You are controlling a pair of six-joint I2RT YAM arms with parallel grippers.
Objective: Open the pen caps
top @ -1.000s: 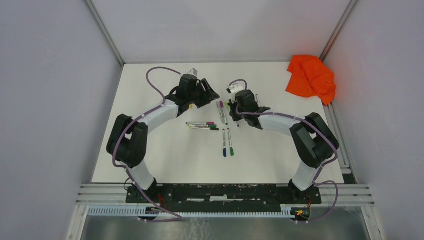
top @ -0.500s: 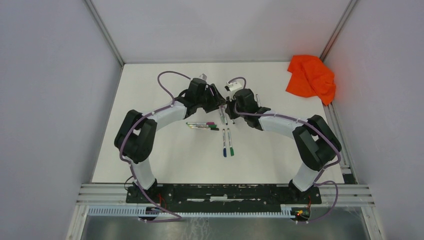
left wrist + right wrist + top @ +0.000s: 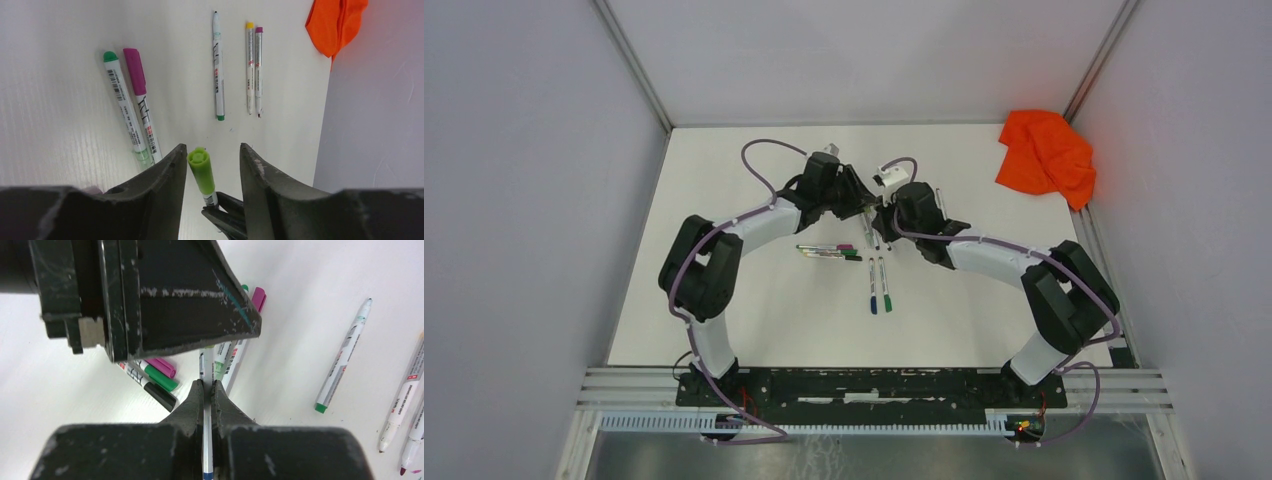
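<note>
My right gripper [image 3: 206, 385] is shut on a thin white pen barrel [image 3: 206, 415] and holds it above the table. That pen's lime-green cap [image 3: 201, 170] points up between the fingers of my left gripper [image 3: 212, 150], which is open. The cap lies close against the left finger, with a gap to the right finger. In the top view both grippers meet at the table's middle back, left gripper [image 3: 859, 203] facing right gripper [image 3: 880, 214]. Capped pens lie below: a green cap [image 3: 109, 56] and a magenta cap [image 3: 134, 70].
Three pens with magenta, green and black caps [image 3: 161, 380] lie side by side, also in the top view [image 3: 829, 250]. Two more pens [image 3: 879, 290] lie nearer the arms. An orange cloth [image 3: 1046, 155] sits at the back right corner by the wall.
My left arm has swung right until its gripper meets the right gripper, and its fingers have narrowed around the lime-green cap. The right gripper has stayed shut on the pen.
</note>
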